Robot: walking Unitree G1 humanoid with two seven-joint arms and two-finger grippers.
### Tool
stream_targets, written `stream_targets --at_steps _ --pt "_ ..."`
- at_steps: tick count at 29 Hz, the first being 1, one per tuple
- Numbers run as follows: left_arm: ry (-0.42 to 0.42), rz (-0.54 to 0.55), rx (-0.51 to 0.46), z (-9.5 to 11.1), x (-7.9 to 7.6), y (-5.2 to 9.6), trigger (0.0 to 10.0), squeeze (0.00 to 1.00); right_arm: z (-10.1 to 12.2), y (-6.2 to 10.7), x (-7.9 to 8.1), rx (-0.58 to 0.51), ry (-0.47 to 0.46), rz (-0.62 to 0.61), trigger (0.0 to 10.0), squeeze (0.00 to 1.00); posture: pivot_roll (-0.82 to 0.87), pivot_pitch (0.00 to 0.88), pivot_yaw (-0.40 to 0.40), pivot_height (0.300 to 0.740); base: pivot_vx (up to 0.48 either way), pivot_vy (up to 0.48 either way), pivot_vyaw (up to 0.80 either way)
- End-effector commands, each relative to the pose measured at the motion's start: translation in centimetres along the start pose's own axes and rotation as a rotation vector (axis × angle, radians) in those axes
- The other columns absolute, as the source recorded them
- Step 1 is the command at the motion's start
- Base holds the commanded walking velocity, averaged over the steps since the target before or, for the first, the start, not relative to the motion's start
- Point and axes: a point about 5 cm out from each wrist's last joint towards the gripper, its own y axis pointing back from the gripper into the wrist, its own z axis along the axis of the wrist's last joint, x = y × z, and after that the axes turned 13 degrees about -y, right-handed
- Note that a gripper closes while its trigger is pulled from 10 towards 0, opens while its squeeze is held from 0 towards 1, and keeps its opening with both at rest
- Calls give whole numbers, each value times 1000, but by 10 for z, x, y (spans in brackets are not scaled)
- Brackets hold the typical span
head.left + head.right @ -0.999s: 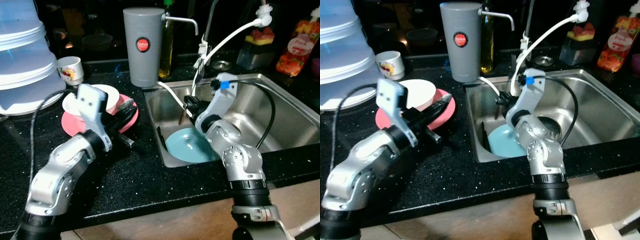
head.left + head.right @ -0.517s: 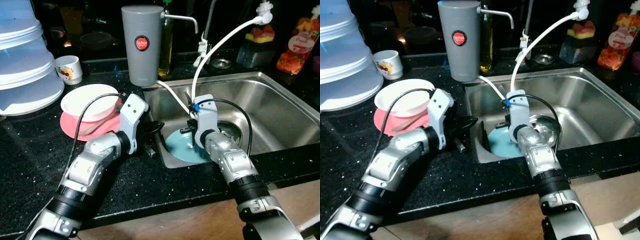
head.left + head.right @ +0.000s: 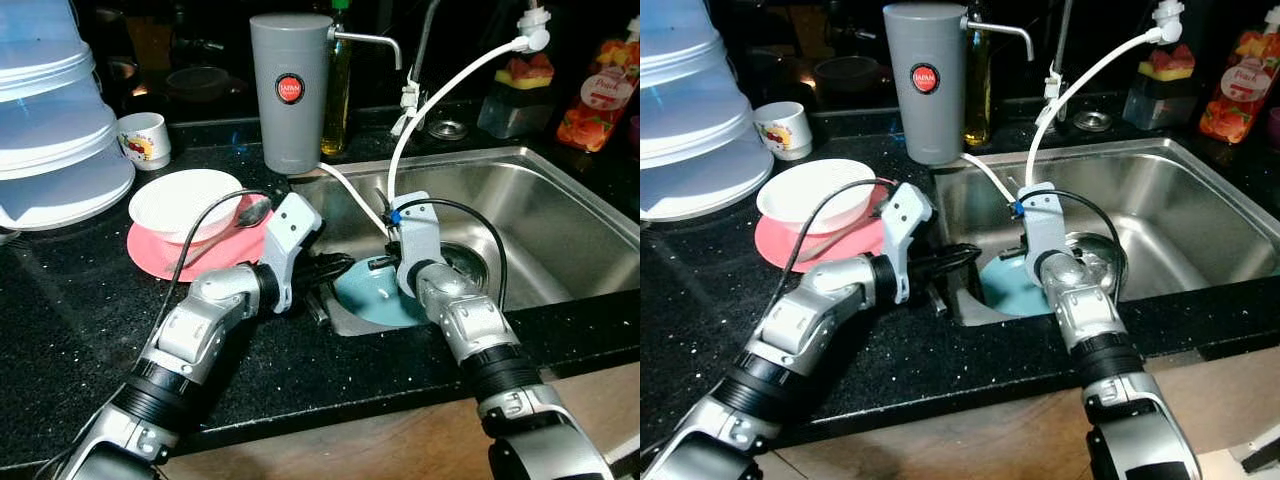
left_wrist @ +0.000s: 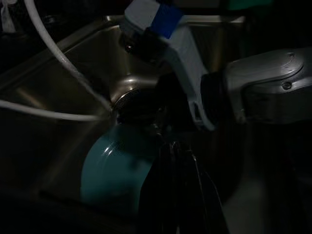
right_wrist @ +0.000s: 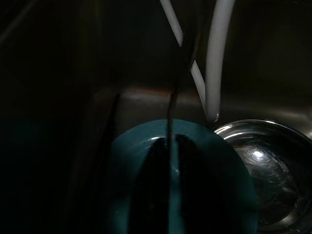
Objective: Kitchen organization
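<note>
A teal plate (image 3: 388, 302) lies in the near left corner of the steel sink (image 3: 560, 200), its left side tipped up a little. My left gripper (image 3: 335, 270) reaches over the sink's left edge, fingers shut, tips close to the plate's left rim (image 4: 117, 165). From the sink's front, my right gripper (image 3: 378, 266) points down at the plate's far part. In the right wrist view its fingers (image 5: 158, 161) lie close together over the teal plate (image 5: 219, 165). On the counter to the left, a white bowl (image 3: 185, 195) and a spoon (image 3: 250, 212) rest on a pink plate (image 3: 150, 250).
A white hose (image 3: 440, 95) arcs from the tap down into the sink beside my right wrist. A grey dispenser (image 3: 290, 90) stands behind the sink corner. Clear stacked containers (image 3: 50, 130) and a small cup (image 3: 145, 140) sit far left; bottles (image 3: 595, 95) far right.
My left arm has swung right from the pink plate to the sink's edge, close to the teal plate. My right gripper has dropped lower onto that plate. The camera shifted slightly.
</note>
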Motion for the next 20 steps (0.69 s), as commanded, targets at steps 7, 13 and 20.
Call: stream_targets --at_steps 7,13,20 --pt "-91 85 16 7 18 4 10000 0 -17 1 -15 62 -6 -100 10000 0 38 59 68 740 0 0 0" --pt "-154 243 0 21 37 11 10000 0 -5 1 -15 -23 -68 -101 10000 0 38 59 72 740 0 0 0" --pt "-432 576 133 49 80 57 10000 1000 21 8 -5 -178 -204 -25 10000 0 49 60 69 740 0 0 0"
